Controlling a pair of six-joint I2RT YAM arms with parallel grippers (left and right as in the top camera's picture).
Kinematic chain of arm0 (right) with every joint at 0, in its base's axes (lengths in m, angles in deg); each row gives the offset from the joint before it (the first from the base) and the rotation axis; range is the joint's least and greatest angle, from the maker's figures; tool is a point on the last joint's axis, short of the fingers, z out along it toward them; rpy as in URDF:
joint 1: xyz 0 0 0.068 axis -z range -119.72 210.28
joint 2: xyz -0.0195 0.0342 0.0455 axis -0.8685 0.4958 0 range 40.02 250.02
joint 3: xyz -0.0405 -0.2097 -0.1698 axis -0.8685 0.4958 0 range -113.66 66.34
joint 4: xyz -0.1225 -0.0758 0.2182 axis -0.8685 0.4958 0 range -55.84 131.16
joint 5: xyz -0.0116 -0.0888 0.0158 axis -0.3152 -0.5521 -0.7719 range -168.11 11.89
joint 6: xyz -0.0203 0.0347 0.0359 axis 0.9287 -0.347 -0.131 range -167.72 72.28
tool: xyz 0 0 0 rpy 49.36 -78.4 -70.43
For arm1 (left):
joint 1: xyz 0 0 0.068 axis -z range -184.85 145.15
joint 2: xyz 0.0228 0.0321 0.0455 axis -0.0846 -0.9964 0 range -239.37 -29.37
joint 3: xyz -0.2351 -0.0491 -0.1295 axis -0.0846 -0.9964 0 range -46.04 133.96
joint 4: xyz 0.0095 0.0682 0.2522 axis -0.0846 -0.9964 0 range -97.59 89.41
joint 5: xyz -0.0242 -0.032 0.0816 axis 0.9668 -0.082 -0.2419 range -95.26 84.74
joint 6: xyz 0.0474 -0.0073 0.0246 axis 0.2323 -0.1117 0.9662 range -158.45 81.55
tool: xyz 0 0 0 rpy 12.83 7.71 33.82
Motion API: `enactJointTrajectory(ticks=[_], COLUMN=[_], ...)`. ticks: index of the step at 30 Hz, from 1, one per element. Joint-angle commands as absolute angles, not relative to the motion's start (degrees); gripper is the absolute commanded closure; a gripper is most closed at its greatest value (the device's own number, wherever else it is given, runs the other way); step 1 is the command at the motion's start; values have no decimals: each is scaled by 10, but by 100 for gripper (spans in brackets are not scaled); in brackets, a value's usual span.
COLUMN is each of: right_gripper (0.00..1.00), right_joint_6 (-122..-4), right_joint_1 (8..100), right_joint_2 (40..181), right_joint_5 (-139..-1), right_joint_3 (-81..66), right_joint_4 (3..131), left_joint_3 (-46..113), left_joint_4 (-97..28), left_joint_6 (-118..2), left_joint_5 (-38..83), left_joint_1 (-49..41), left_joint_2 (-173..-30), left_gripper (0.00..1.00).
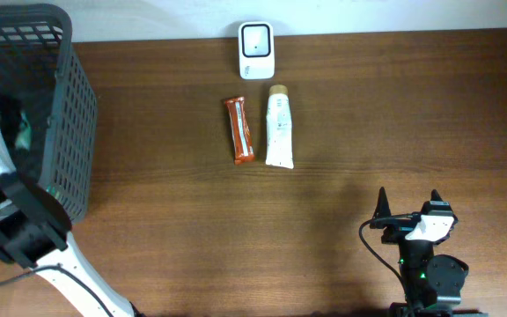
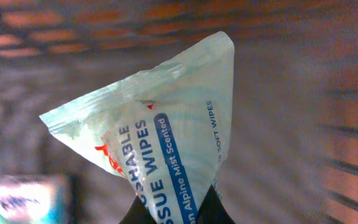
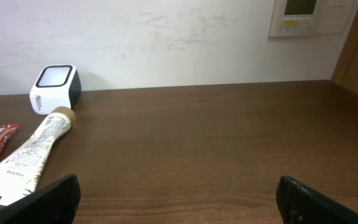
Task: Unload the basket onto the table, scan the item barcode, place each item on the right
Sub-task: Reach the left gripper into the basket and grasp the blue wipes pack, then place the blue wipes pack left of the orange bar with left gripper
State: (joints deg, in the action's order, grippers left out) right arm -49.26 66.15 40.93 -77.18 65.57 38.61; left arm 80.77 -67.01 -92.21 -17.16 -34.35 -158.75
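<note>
Mostly out-of-frame fingers (image 2: 219, 211) (on wipes pack (image 2: 166, 130))

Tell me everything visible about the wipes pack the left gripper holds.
The wipes pack is a translucent white plastic pouch with a blue label band reading tissue wipes, Alpine Mist scented. It is crumpled, one corner pointing up, pinched at its lower edge by the left gripper inside the dark mesh basket.
</note>
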Motion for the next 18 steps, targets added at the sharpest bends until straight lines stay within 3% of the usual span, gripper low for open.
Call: enactJointTrajectory(ticks=[1,7,10,12,14,18], right_gripper=[1,1,1,1,1,1], right_joint_6=[-497,-497,-497,-497,-497,-497], right_joint_1=[663,663,663,663,663,663], right_joint_2=[405,405,405,405,405,405], right_joint_5=[-777,-777,-777,-777,-777,-777], right_joint_3=[660,660,660,660,660,660], right_joint_4=[387,387,387,387,387,387], left_joint_3=[889,962,967,965,952,884], left_joint_4=[-665,-643,-643,-671,-694,-721], left_joint_6=[-905,-788,-629,-445,-374,-344], left_joint_5=[-104,-100,-91,-18,-12,-28], left_joint_1=[-308,-218,-140,-50,6,78], left_joint_2=[-1484,-1388,-1345,-1344,-1352,-1385], left_gripper=[100,100,100,100,100,100])
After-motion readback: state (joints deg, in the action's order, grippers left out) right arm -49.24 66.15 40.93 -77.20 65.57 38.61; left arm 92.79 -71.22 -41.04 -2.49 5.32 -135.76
